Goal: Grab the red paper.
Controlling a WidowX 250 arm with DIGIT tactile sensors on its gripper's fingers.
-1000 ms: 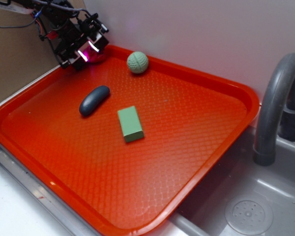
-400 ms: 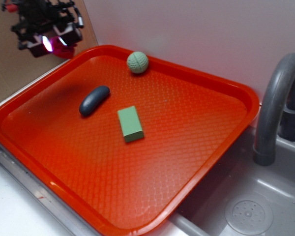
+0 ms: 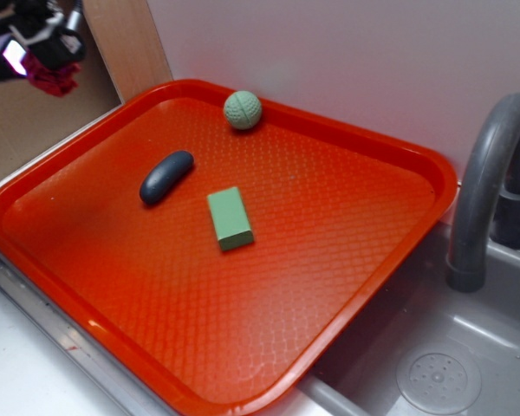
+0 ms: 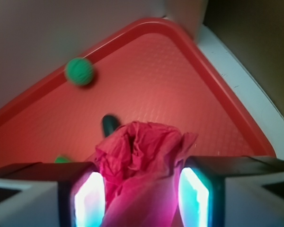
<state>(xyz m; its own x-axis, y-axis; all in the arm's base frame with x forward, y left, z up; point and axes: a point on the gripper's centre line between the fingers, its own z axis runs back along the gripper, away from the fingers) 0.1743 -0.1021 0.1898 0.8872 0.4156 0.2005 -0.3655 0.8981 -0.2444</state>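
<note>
The red paper [image 4: 142, 161], a dark red wrinkly wad, is pinched between my two lit pads [image 4: 90, 198] in the wrist view. My gripper [image 3: 36, 65] is shut on it and hangs in the air at the top left of the exterior view, off the tray's back left corner. A bit of the red paper [image 3: 54, 80] shows under the fingers there. Far below lies the orange-red tray [image 3: 347, 286].
On the tray rest a green ball [image 3: 243, 110] near the back rim, a dark blue oval object [image 3: 165, 177] and a green block [image 3: 230, 218]. A grey faucet [image 3: 485, 191] and sink [image 3: 438, 373] stand to the right. A brown board [image 3: 113, 43] rises behind the gripper.
My gripper has risen from the tray's back left corner and moved left, carrying the red paper off the tray. The other objects have not moved.
</note>
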